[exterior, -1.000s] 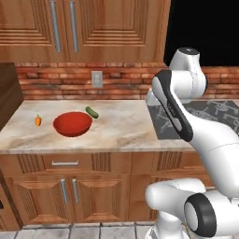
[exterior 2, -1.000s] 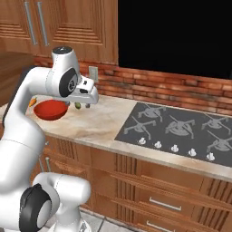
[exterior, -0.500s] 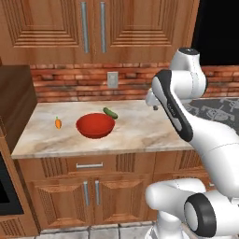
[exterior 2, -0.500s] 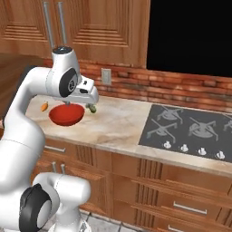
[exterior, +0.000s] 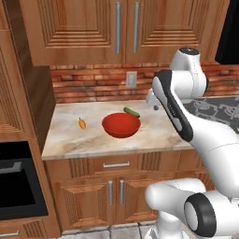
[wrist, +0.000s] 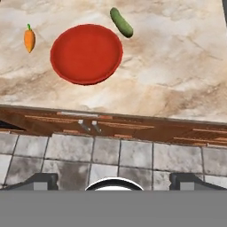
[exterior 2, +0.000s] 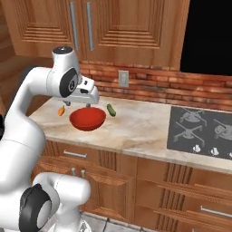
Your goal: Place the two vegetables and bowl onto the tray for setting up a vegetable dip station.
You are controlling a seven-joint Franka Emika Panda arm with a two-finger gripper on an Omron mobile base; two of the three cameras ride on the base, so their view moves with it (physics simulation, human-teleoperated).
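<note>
A glossy red bowl [exterior: 121,124] [exterior 2: 87,118] [wrist: 86,53] stands on the marble counter. To its left lies the small orange carrot [exterior: 82,123] [exterior 2: 61,111] [wrist: 29,39]. The dark green cucumber [exterior: 131,112] [exterior 2: 111,110] [wrist: 121,21] lies just behind the bowl's right side. My gripper [exterior 2: 78,104] [exterior: 152,104] [wrist: 114,179] hangs open and empty above the counter's front edge, on the near side of the bowl, touching nothing. The tray is out of view.
A grey stovetop [exterior 2: 203,132] [exterior: 218,108] sits in the counter to the right. A tall wooden cabinet [exterior: 25,98] with a dark oven [exterior: 16,179] below bounds the counter on the left. A brick backsplash and wall cabinets stand behind.
The whole scene has slid rightward in both base views, so the base has driven left. Bowl, carrot and cucumber keep their places on the counter. The gripper stays open.
</note>
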